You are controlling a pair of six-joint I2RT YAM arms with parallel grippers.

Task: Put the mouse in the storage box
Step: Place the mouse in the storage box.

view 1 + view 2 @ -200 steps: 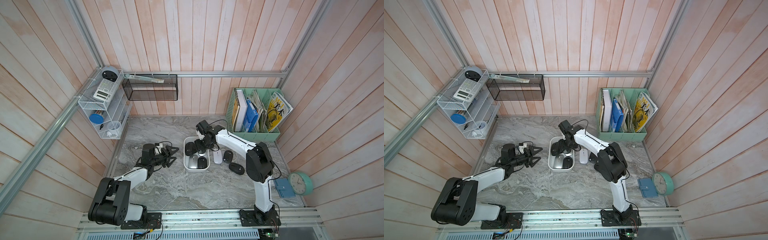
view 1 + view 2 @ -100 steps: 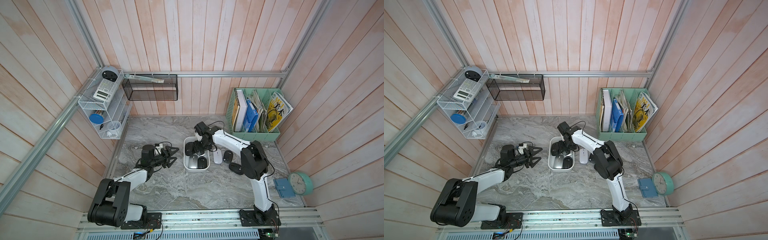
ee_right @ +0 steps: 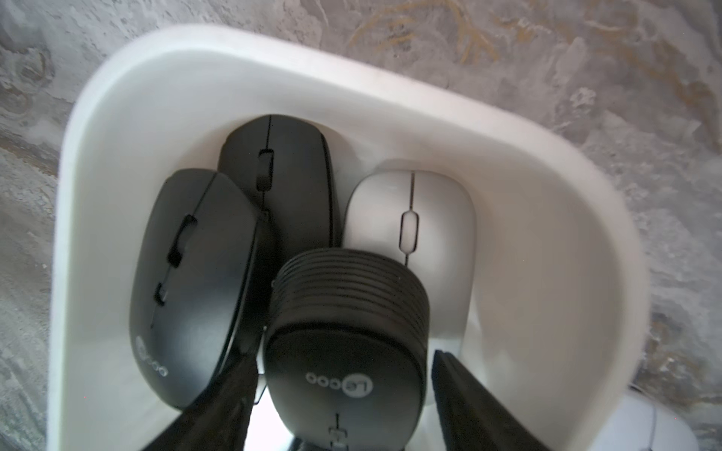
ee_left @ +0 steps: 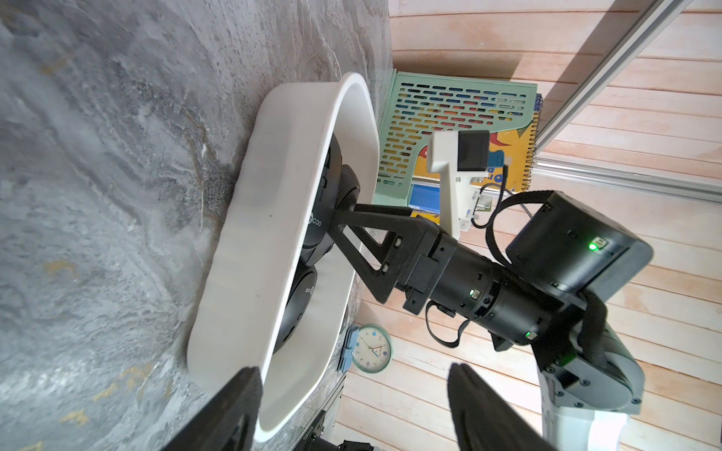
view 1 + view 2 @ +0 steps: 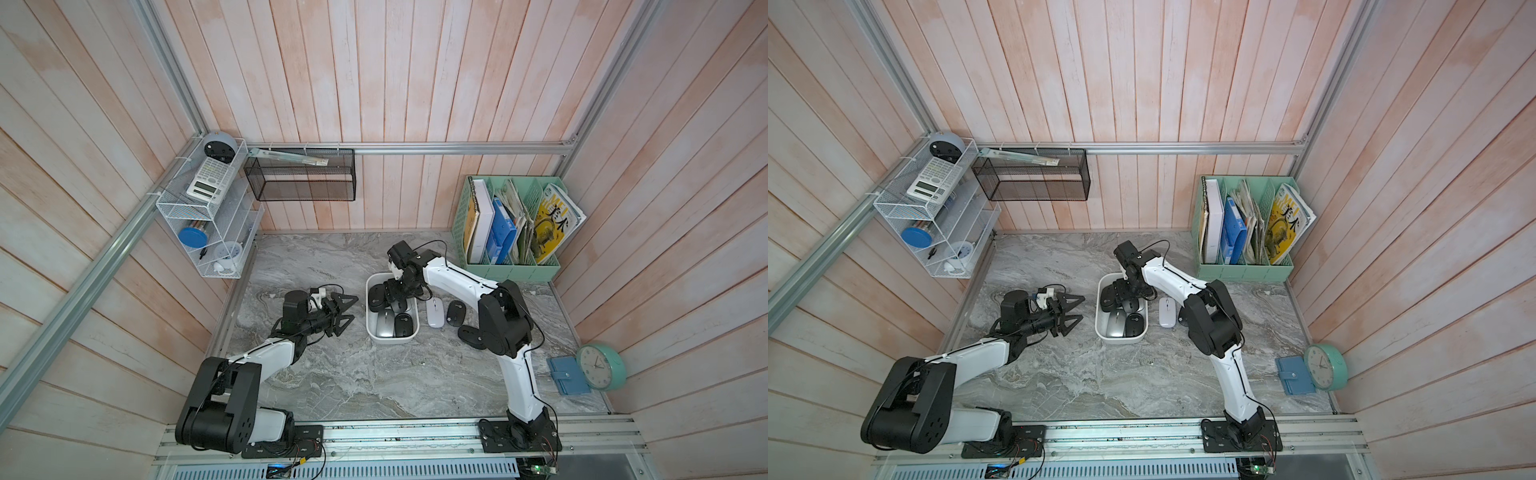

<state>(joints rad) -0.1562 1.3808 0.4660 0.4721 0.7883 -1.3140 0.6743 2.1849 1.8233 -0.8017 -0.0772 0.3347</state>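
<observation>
At the desk's (image 5: 374, 386) 9 o'clock side the left gripper (image 5: 352, 308) hovers empty, jaws wide apart, near the storage box (image 5: 392, 341). That white, round-cornered box sits mid-desk. Over it the right gripper (image 3: 344, 356) points down with its jaws parted. A sliver of gap shows on either side of the mouse (image 3: 344, 312) lying in the box between them. This mouse is black, with a ribbed band across one end and pale lettering on its back.

In both top views four mice show in the box: three black and one silver mouse (image 5: 384, 323), with the arm hiding part of the box. The right wrist view also shows three black and one silver. How far the two counts overlap cannot be told.

At the box's 3 o'clock three more lie on the desk:
- one white mouse (image 5: 434, 312)
- one black mouse (image 5: 455, 311) just beside it
- another black mouse (image 5: 468, 335) toward 4 o'clock, partly behind the right arm
</observation>
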